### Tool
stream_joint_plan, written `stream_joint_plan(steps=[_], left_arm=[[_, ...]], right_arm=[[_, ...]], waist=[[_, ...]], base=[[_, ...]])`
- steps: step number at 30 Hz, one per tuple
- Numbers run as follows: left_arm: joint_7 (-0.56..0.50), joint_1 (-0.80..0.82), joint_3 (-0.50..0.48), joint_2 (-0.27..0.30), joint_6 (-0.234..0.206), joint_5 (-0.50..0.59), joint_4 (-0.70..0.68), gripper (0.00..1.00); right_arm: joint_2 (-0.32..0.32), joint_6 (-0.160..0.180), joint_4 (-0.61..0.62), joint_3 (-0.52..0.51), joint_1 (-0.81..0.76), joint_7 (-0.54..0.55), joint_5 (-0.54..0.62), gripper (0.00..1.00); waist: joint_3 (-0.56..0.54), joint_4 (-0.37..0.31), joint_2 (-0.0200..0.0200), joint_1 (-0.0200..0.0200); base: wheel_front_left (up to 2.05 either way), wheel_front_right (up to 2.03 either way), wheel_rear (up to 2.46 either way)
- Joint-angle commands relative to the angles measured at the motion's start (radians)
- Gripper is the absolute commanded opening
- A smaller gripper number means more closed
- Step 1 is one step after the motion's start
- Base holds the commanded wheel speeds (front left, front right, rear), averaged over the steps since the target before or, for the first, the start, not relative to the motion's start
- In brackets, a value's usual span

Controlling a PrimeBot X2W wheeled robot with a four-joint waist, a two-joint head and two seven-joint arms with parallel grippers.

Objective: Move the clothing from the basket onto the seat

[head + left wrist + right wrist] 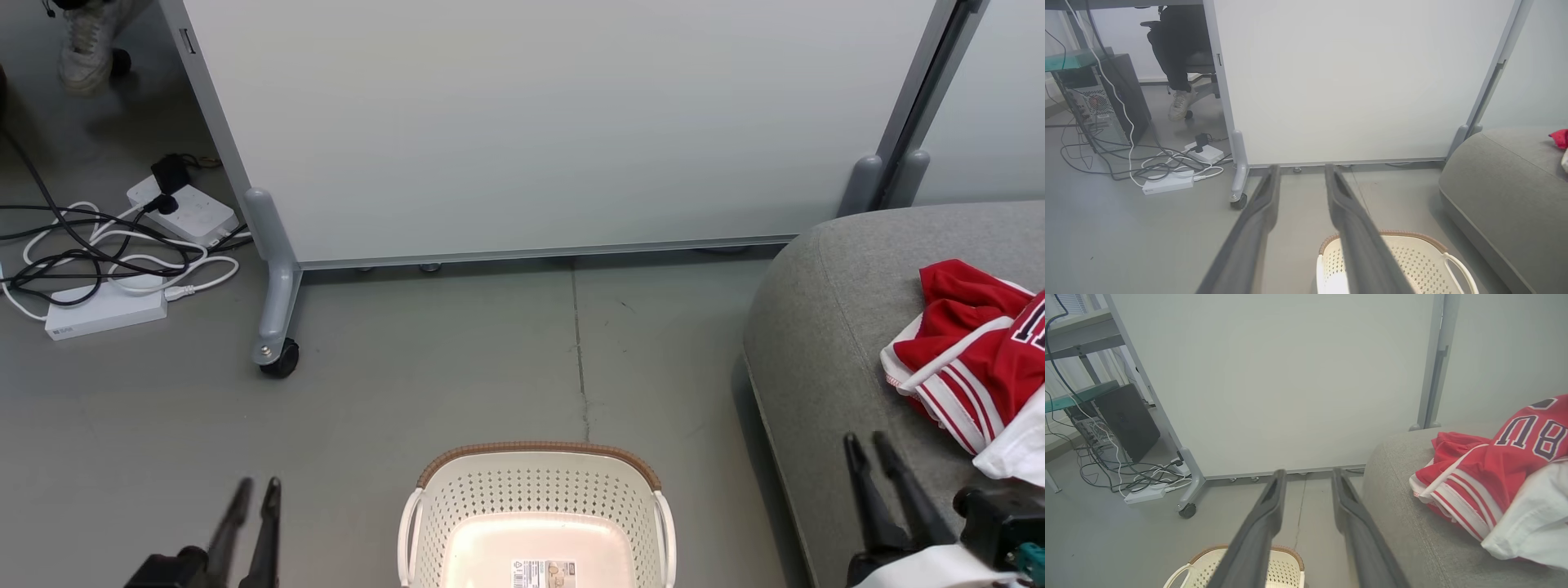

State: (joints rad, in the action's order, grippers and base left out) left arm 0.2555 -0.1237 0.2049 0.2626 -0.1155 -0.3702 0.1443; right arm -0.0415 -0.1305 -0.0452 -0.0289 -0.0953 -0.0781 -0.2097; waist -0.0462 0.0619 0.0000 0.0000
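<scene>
Right tool (pixel 864 441), slightly parted, over seat (pixel 816 327), clothing (pixel 971 343) near its right, untouched

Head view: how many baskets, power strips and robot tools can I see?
basket: 1
power strips: 2
tools, the left tool and the right tool: 2
Total: 5

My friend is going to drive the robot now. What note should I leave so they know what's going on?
Left gripper: open, empty, over the floor beside the basket.
Right gripper: open, empty, at the edge of the seat.
Clothing: lying on the seat.
Done: the part of the basket in view holds just its label.
Left: probably nothing. Check the basket's near end, which is cut off.
</scene>
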Motion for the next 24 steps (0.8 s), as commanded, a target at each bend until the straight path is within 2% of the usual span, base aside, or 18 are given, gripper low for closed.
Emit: stream_joint_plan(steps=[1, 10, 24], left_arm=[[0.000, 0.000, 0.000, -0.001, 0.001, -0.002, 0.001, 0.00], [-0.018, 0.003, -0.036, -0.027, 0.034, -0.177, -0.017, 0.00], [-0.041, 0.008, -0.081, -0.060, 0.075, -0.387, -0.036, 0.00]], right_arm=[[0.000, 0.000, -0.001, 0.000, 0.000, 0.000, -0.002, 0.00], [-0.003, 0.000, -0.048, -0.009, 0.049, 0.049, -0.196, 0.00], [-0.007, 0.000, -0.107, -0.021, 0.111, 0.110, -0.427, 0.00]], waist=[[0.000, 0.000, 0.0000, 0.0000], [0.004, -0.005, 0.0000, 0.0000], [0.010, -0.012, 0.0000, 0.0000]], base=[[0.00, 0.00, 0.00], [0.00, 0.00, 0.00], [0.00, 0.00, 0.00]])
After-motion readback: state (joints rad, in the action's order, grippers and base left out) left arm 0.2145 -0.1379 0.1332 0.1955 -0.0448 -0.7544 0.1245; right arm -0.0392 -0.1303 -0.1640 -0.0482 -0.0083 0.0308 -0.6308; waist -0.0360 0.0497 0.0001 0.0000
